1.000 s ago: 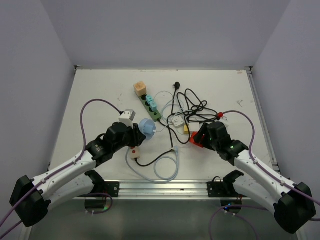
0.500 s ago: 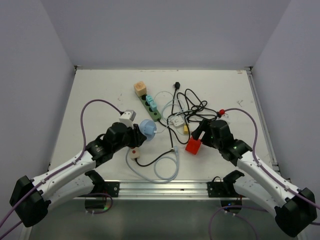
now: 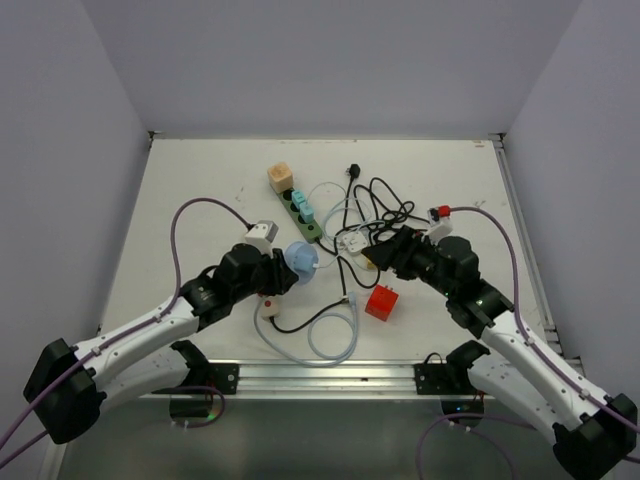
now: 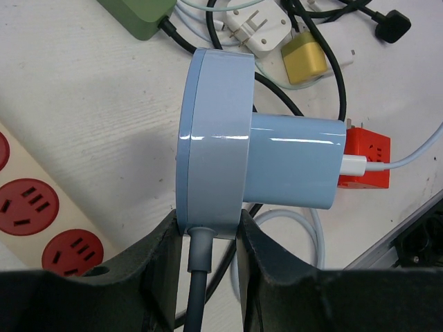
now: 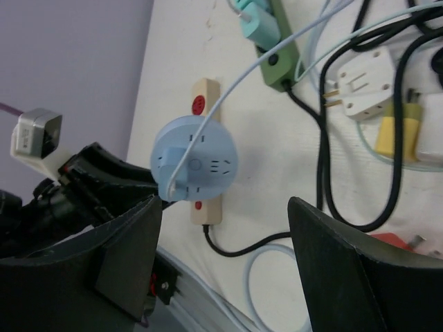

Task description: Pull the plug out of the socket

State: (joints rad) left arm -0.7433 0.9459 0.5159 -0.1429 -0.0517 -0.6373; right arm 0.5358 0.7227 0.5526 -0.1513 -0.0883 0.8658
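Overhead, the blue socket (image 3: 300, 256) is held left of centre by the left gripper (image 3: 283, 268); the right gripper (image 3: 378, 254) is well off to its right.

Left wrist: jaws are clamped on the socket's disc rim, w/ the white plug (image 4: 353, 166) seated in its far end.

Right wrist: jaws are spread wide, empty, aimed at the socket.

Plug is judged light, rigid and smooth. It's best pinched on the body, not the limp cable (image 4: 408, 155).

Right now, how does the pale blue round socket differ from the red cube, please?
The blue socket is round and pale; the red cube is boxy and bright. The blue socket is clamped in the left end effector; the red cube lies free on the table. Only the blue socket visibly carries a white plug, not the red cube. Both show socket slots.
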